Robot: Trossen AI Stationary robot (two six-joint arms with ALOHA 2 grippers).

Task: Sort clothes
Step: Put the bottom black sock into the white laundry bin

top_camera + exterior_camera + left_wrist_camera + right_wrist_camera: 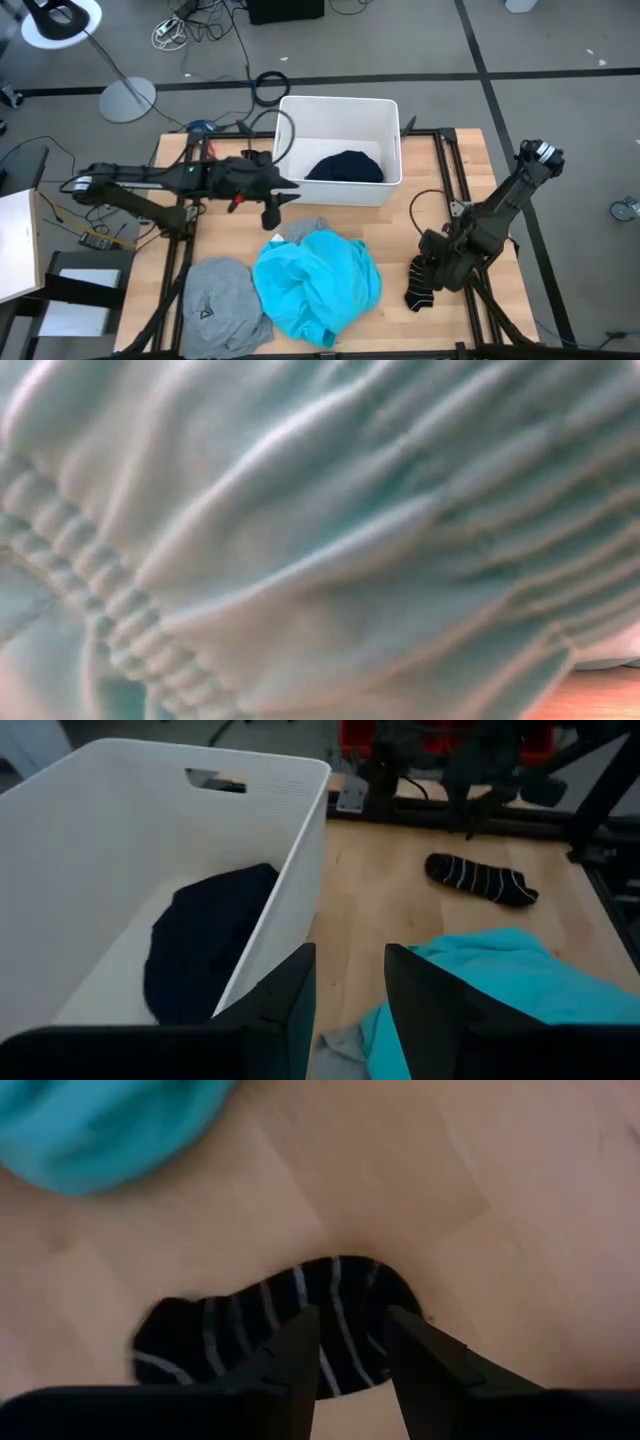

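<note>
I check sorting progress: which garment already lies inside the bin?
The dark navy garment; it lies in the white bin, while the others lie on the table.

bin [340, 108] at the table's [455, 190] far edge, a garment [345, 167] inside it, big garment [318, 283] heaped at the near middle, shirt [220, 315] to its left, sock [421, 283] well to its right

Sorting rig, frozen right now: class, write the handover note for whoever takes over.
Left gripper: open, empty, beside the white rectangular plastic bin.
Right gripper: low over the black sock with white stripes, fingers apart, not yet closed on it.
Done: a dark navy garment lies in the bin.
Left on the wooden table: the large turquoise garment, the grey shirt, a small grey fabric piece and the sock.
</note>
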